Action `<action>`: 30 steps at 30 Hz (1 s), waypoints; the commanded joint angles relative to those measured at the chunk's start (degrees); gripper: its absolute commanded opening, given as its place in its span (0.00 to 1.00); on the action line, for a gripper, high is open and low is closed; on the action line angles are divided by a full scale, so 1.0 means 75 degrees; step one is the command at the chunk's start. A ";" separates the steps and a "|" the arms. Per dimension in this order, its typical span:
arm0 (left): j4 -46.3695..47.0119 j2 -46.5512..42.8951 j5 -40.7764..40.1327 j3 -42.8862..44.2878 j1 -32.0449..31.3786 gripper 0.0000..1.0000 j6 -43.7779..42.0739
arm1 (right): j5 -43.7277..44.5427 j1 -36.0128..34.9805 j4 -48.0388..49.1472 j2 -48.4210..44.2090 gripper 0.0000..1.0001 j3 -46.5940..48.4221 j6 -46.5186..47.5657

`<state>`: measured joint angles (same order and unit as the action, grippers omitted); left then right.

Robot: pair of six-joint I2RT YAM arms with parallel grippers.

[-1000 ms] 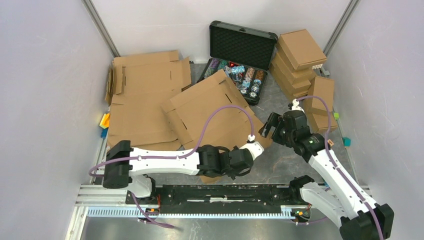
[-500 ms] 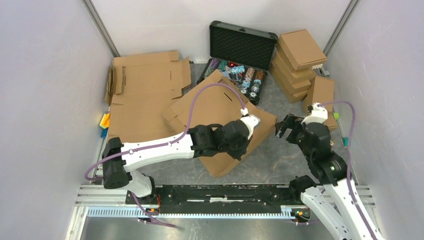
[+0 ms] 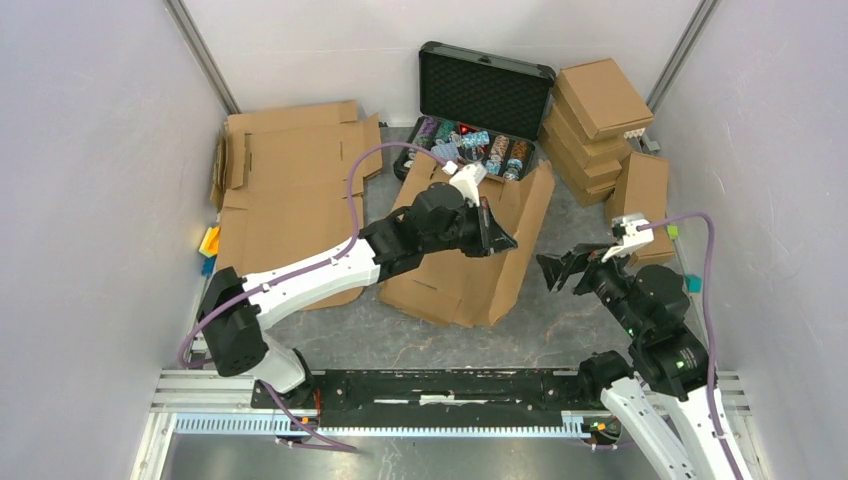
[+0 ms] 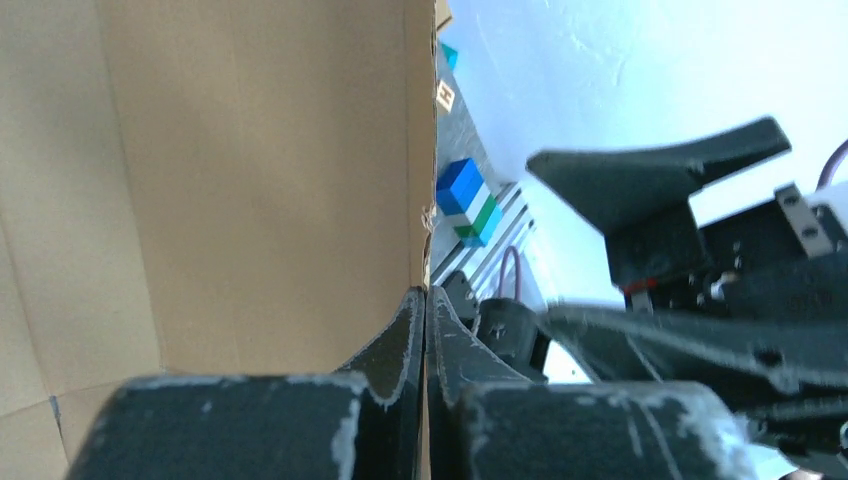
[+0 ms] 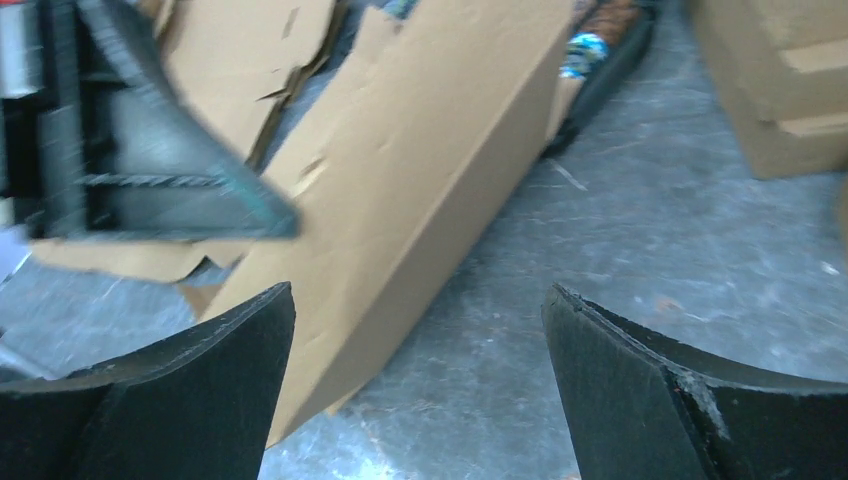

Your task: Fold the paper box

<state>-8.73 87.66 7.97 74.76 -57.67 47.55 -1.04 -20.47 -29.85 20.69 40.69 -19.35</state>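
Left gripper clamped on the box edge, sheet tilted up; right gripper gapes wide beside it, strip of table between.

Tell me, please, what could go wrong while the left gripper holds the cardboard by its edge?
The left gripper pinches only a thin edge of the paper box, so the tilted sheet may slip or tear. The box's far edge stands close to the open black case; swinging it could knock the chips.
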 commanded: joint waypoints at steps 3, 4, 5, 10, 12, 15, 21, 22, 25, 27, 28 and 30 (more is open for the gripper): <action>0.2896 -0.0133 -0.0140 -0.1241 0.0551 0.03 0.2133 | -0.2741 0.0008 0.0915 0.0238 0.98 -0.0344 0.0242; 0.3122 -0.0138 -0.0237 -0.1451 0.0616 0.04 0.2317 | -0.3048 0.0010 0.1053 0.0262 0.98 -0.0476 0.0212; 0.3375 -0.0144 -0.0356 -0.1610 0.0682 0.04 0.2467 | -0.3239 0.0007 0.1151 0.0285 0.98 -0.0568 0.0162; 0.3735 -0.0020 -0.0630 -0.1776 0.0832 0.08 0.2651 | -0.3460 0.0009 0.1272 0.0611 0.98 -0.0997 0.0073; 0.3655 0.0080 -0.0594 -0.1680 0.0879 0.09 0.2606 | -0.3453 0.0000 0.1298 0.0841 0.98 -0.0990 0.0016; 0.3725 0.0135 -0.0705 -0.1692 0.0939 0.09 0.2664 | -0.3391 -0.0002 0.1373 0.1046 0.98 -0.0957 -0.0025; 0.3768 0.0425 -0.1038 -0.1522 0.0939 0.11 0.2787 | -0.3518 -0.0019 0.1989 0.1201 0.98 -0.1224 -0.0396; 0.3821 0.0459 -0.1033 -0.1525 0.0939 0.11 0.2825 | -0.3496 -0.0033 0.2012 0.1270 0.98 -0.1181 -0.0386; 0.3894 0.0539 -0.1356 -0.1531 0.0939 0.13 0.2903 | -0.3091 -0.0126 0.1828 0.1549 0.98 -0.0967 -0.0215; 0.3957 0.0563 -0.1427 -0.1531 0.0939 0.16 0.2956 | -0.2636 -0.0238 0.1599 0.1816 0.98 -0.0833 -0.0087; 0.3979 0.0580 -0.1447 -0.1519 0.0939 0.17 0.2953 | -0.2452 -0.0347 0.1532 0.1990 0.98 -0.0803 -0.0041; 0.3988 0.0570 -0.1504 -0.1516 0.0939 0.19 0.2934 | -0.2127 -0.0642 0.1504 0.2311 0.98 -0.0742 -0.0011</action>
<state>18.22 91.59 -0.03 61.23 -50.96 67.85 -22.57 -22.41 -18.55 34.68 32.08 -20.84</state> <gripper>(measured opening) 0.173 0.979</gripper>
